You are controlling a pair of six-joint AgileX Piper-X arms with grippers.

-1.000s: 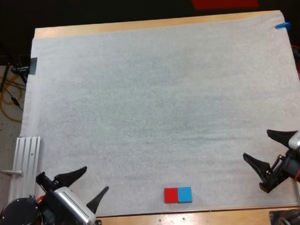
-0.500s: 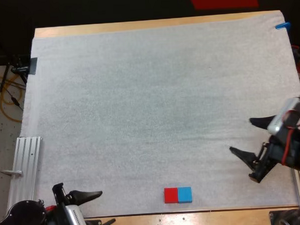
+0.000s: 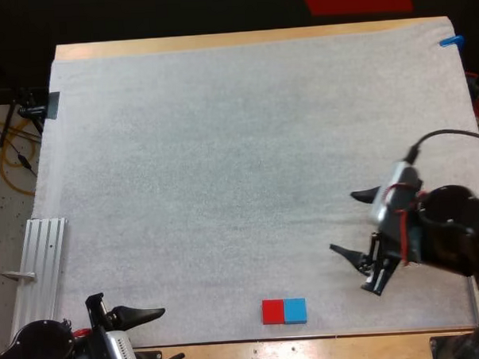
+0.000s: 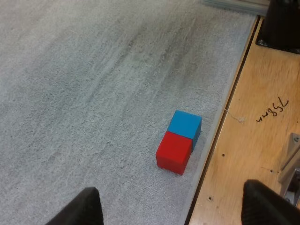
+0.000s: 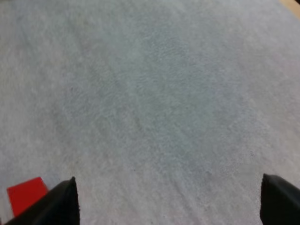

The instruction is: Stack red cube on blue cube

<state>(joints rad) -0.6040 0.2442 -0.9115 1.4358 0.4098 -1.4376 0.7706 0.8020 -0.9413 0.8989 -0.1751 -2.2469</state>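
Down at the 6 o'clock edge of the white mat [image 3: 222, 148], the red cube [image 3: 273, 311] and the blue cube [image 3: 294, 311] sit flat, side by side with one face of each pressed against the other. Red is on the 9 o'clock side, blue on the 3 o'clock side. Together they make a short bar whose long axis runs 9 to 3, parallel to the mat's near edge and just inside it. Both are smooth, matte, sharp-edged blocks of matching size. The mat under them is fuzzy and felt-like, with faint brushed streaks. Past its edge lies the bare pale wood of the worktop [image 3: 311, 353].

The right gripper [image 3: 343, 221] hangs over the mat at about 4 o'clock, up at 1 o'clock from the cubes and apart from them. Its two black tapered fingers are spread wide, grasping nothing, tips pointing toward 9 o'clock. The left gripper [image 3: 155, 337] is at the 7 o'clock corner, likewise released, fingers pointing toward 3 o'clock, well apart from the red cube. A ribbed aluminium rail [image 3: 40, 260] lies off the mat at 8 o'clock.
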